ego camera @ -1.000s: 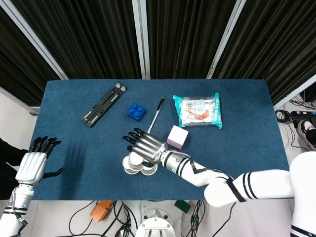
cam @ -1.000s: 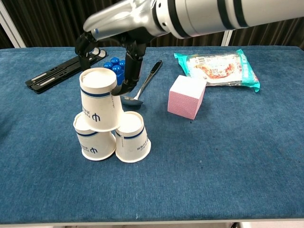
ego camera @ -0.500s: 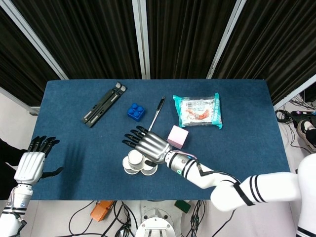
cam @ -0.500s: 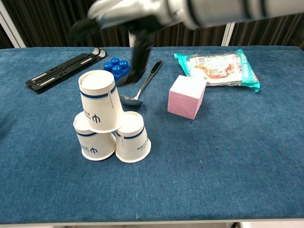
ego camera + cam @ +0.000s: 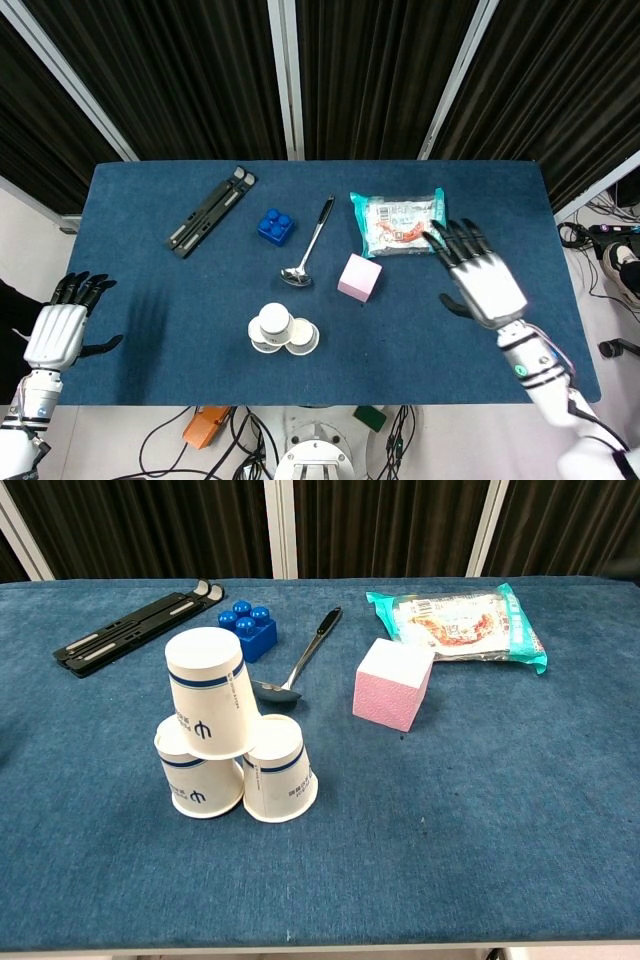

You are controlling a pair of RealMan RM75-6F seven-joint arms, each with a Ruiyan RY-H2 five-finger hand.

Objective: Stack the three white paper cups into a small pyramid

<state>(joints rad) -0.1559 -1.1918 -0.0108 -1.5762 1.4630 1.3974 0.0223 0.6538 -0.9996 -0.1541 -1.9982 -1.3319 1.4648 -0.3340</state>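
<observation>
Three white paper cups with blue bands stand upside down as a small pyramid near the table's front. The top cup (image 5: 209,692) (image 5: 273,321) rests, a little tilted, on the left base cup (image 5: 196,776) and the right base cup (image 5: 279,770) (image 5: 303,338). My right hand (image 5: 477,274) hovers open with fingers spread over the table's right side, far from the cups. At the left edge of the head view my left hand (image 5: 62,327) is open, off the table. Neither hand shows in the chest view.
Behind the cups lie a metal spoon (image 5: 298,664), a blue toy brick (image 5: 247,629) and a black folded stand (image 5: 135,624). A pink cube (image 5: 393,683) and a teal snack packet (image 5: 463,622) sit to the right on the blue table (image 5: 480,820).
My right hand has lifted off the top cup and swung far to the right, out of the chest view. The pyramid stays standing. The left hand barely moved.
</observation>
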